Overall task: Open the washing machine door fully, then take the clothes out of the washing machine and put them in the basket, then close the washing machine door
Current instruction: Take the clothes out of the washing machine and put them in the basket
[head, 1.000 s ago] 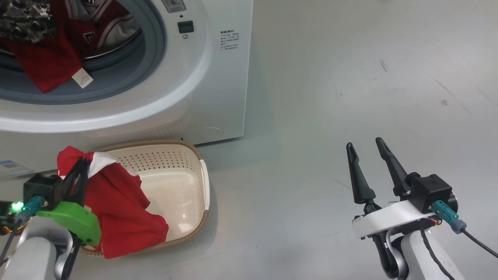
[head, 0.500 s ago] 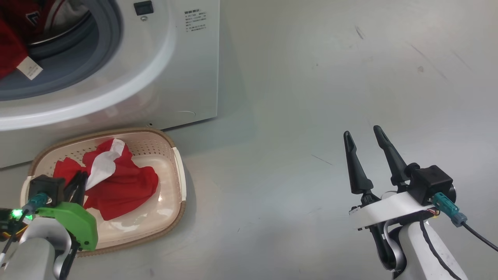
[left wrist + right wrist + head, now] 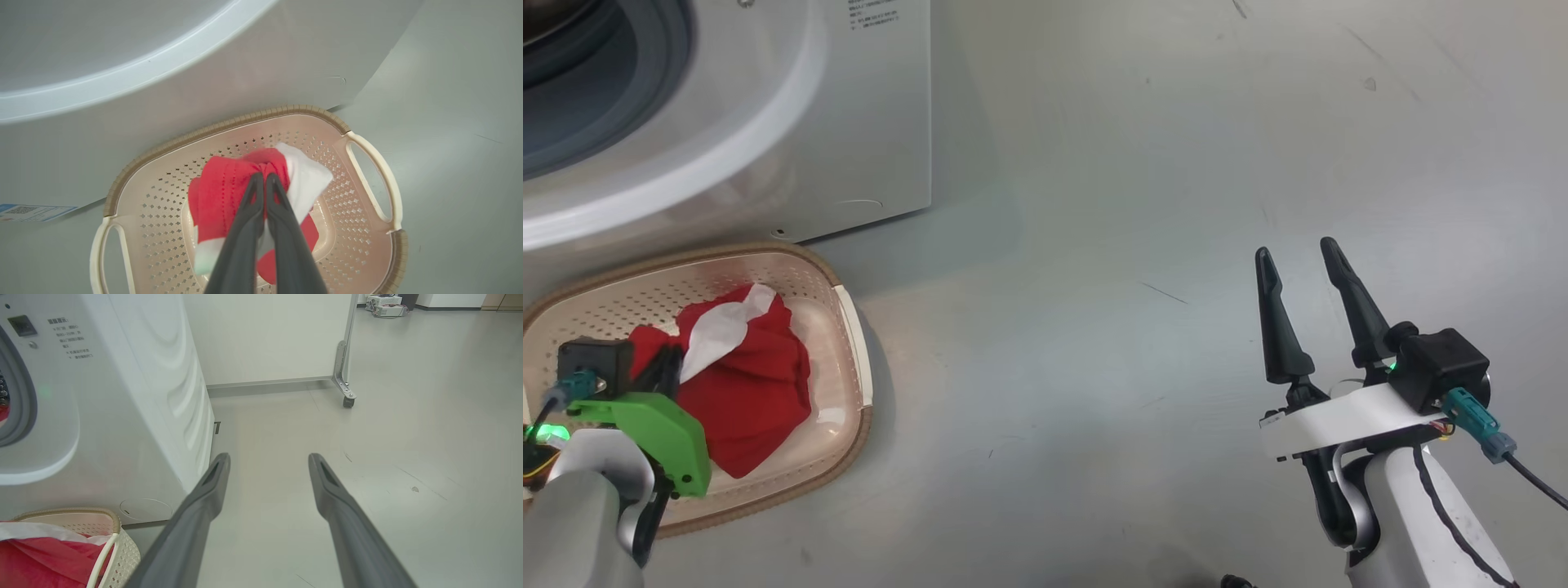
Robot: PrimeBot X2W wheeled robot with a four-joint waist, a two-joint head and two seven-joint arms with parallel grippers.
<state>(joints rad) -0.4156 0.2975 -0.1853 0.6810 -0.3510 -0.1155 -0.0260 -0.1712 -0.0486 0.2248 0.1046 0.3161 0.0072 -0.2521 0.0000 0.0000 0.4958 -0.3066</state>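
Bare grey floor (image 3: 1094, 245) lies open right of the washing machine (image 3: 866, 122), whose front stands just behind the one basket (image 3: 286, 109). Your left gripper (image 3: 263, 178) is clamped on the clothes (image 3: 743, 384), one bunched red garment with white trim, down inside that basket. Your right gripper (image 3: 1294, 248) hangs wide and empty over the floor.

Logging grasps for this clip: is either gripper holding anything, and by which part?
Left gripper shut on the clothes, pinching a bunched red fold beside the white trim; right gripper open, empty.
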